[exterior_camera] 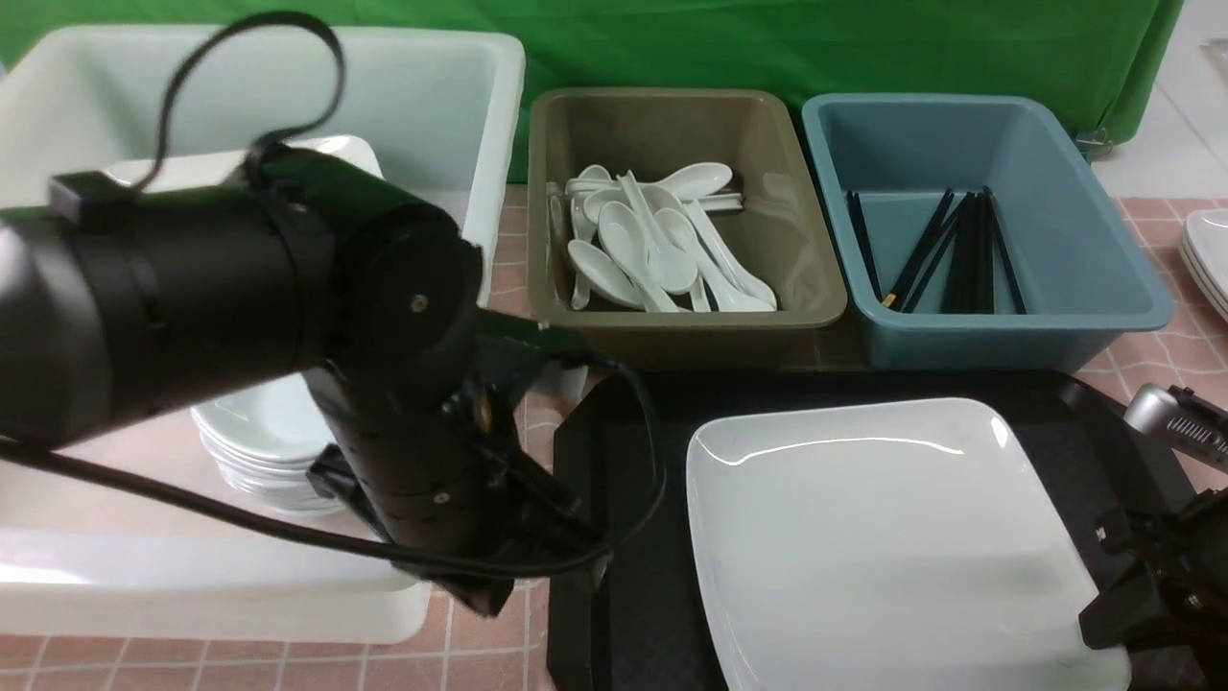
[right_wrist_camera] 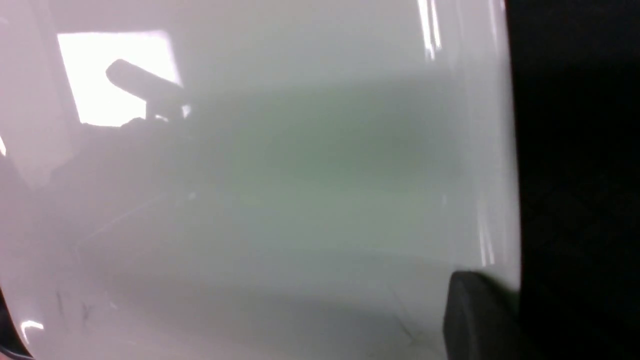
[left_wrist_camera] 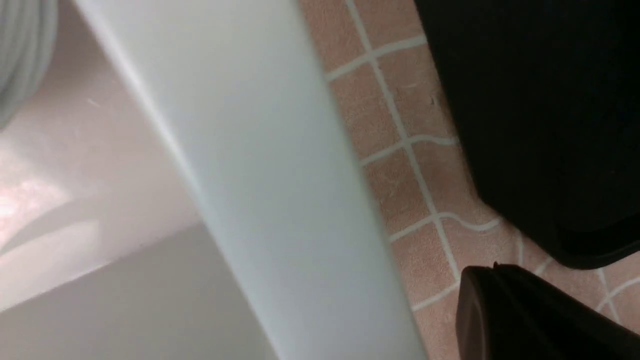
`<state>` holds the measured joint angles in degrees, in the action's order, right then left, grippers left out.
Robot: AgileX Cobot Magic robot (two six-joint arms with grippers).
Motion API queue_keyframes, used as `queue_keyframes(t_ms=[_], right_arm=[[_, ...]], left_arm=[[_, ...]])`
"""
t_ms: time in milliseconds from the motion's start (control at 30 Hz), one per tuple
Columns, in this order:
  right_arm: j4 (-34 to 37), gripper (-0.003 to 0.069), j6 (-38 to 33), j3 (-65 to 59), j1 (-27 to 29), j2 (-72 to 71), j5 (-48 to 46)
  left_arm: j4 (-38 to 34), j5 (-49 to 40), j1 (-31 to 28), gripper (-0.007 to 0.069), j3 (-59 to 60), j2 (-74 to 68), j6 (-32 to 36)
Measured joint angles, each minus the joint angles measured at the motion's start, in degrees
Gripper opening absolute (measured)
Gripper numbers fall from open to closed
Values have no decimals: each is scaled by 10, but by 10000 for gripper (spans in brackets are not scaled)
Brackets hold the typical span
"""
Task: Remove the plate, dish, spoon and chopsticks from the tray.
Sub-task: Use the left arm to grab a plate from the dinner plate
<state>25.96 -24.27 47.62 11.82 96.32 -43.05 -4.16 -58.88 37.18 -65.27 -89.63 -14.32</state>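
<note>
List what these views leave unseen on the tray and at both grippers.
- Left gripper: front view, jaws partly hidden behind the left arm; left wrist view cuts off all but the fingertips.
- Right gripper: front view, cut by the frame edge; grip on the plate unclear.
- Tray: front view, left part behind that arm, near edge cut off; anything else lying there unseen.
</note>
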Motion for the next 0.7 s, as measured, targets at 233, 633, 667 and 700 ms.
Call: queue_keyframes(t_ms=[233, 633, 667, 700], right_arm=[[-1, 115, 10, 0, 0, 0, 0], [-1, 115, 11, 0, 0, 0, 0], [-1, 115, 11, 0, 0, 0, 0], [-1, 115, 11, 0, 0, 0, 0]], left_arm=[[-249, 92, 12, 20, 0, -3, 110], [-284, 184, 76, 387, 0, -154, 79], [-278, 191, 76, 405, 0, -161, 74], [-276, 195, 76, 416, 0, -163, 73]])
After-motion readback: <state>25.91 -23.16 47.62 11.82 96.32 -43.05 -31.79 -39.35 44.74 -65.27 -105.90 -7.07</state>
